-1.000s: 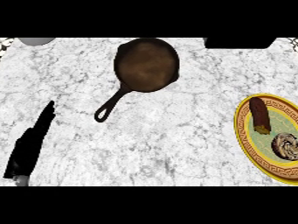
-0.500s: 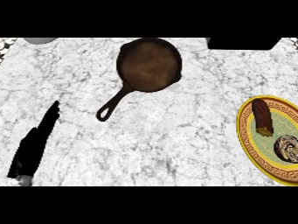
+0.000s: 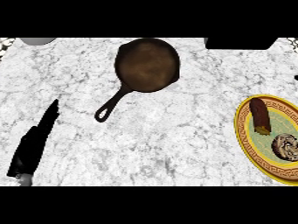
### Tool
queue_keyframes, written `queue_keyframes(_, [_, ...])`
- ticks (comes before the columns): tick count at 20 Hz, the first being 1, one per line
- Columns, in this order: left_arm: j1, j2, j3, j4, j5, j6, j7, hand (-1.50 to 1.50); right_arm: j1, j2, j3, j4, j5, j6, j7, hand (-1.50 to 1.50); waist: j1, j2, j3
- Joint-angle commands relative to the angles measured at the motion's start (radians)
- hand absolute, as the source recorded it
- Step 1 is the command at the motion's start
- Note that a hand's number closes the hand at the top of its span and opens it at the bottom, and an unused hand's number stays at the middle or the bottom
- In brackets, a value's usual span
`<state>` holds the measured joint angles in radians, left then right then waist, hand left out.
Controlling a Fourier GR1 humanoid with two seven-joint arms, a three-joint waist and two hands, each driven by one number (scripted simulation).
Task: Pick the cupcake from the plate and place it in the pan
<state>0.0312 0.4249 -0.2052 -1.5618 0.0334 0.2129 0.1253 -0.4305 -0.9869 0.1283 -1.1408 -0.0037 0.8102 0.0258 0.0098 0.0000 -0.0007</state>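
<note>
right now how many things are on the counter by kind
pan: 1
plate: 1
cupcake: 1
brown food piece on the plate beside the cupcake: 1
grey round object at the far edge: 1
black box at the far edge: 1
total: 6

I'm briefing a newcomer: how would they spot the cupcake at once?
Find the yellow-rimmed plate at the marble counter's right edge. Two things lie on it: the cupcake is the round, swirl-topped one nearer the viewer, unlike the long brown piece beside it.
</note>
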Motion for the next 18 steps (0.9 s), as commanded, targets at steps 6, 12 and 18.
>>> queue_keyframes(6, [0.0,-0.06,-0.008,0.025,-0.043,-0.004,-0.019,0.0,-0.007,0.06,0.09,-0.114,0.153,0.055,0.127,-1.5,-0.008,0.001,0.0])
queue_keyframes(12, [0.014,-0.038,0.051,-0.017,-0.04,-0.028,-0.004,0.0,-0.016,0.118,0.124,-0.1,0.243,0.113,0.183,-1.5,-0.002,0.002,0.001])
queue_keyframes(18, [0.031,-0.041,0.085,-0.076,-0.05,-0.077,0.064,0.0,0.034,0.147,0.047,-0.188,0.261,0.186,0.232,-1.5,-0.009,-0.001,0.001])
